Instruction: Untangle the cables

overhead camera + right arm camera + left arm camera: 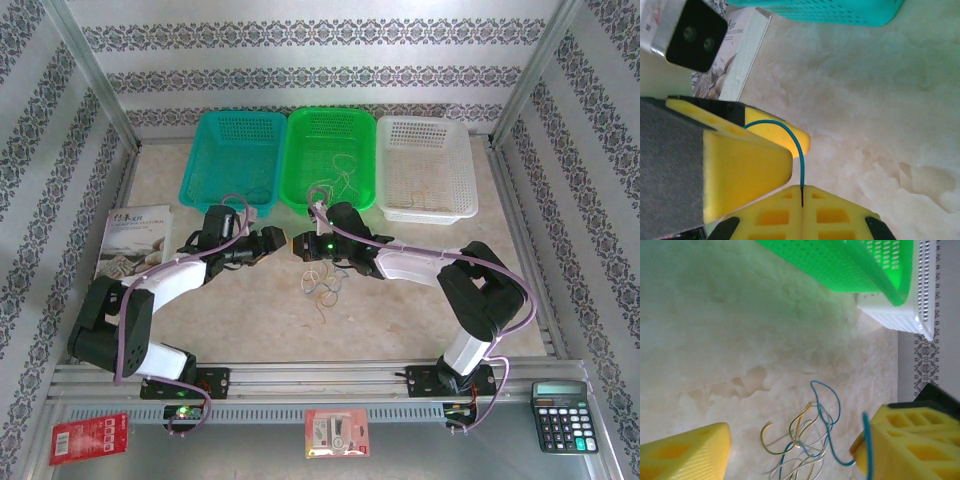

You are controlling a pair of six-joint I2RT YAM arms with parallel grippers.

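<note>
**Right clamps blue wire, left open on it**

Right gripper (802, 192) is pinched shut on a thin blue wire (801, 165), likely anchoring it for pull-out. Left gripper (268, 243) stands partly open, gripping nothing, that wire between its fingers. The tangled bunch of thin cables (799, 442) lies mid-table: at least three strands. Three plastic mesh baskets line the far edge: teal (240, 114), green (330, 112), white (425, 120).
</note>
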